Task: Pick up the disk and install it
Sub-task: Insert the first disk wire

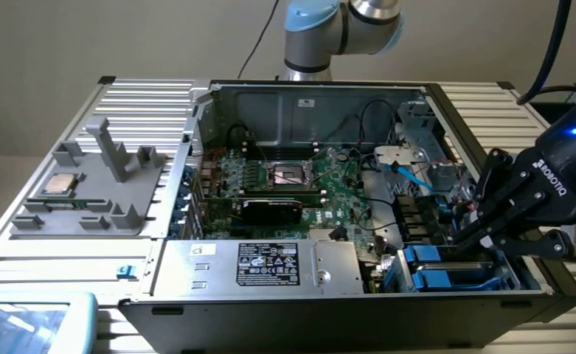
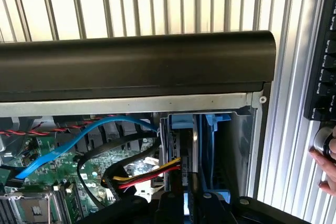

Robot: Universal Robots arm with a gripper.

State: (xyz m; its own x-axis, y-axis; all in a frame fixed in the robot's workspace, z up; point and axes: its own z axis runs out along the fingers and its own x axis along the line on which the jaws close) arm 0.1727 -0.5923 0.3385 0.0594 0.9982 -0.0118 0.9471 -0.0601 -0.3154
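Disk going into the drive bay
The end effector (image 2: 185, 207) is closed narrow on the disk (image 2: 181, 148), which stands on edge in the bay at a corner of the computer case (image 1: 298, 110). It should go in square to the slot, pressed evenly. It is grey metal framed in bright blue plastic

The case (image 1: 298, 110) sits on the tabletop (image 1: 61, 269), a tray (image 1: 120, 221) beside it at the exterior view's left. The disk (image 2: 176, 140) stands in the case's bay (image 2: 236, 145), under the hand (image 1: 475, 240).
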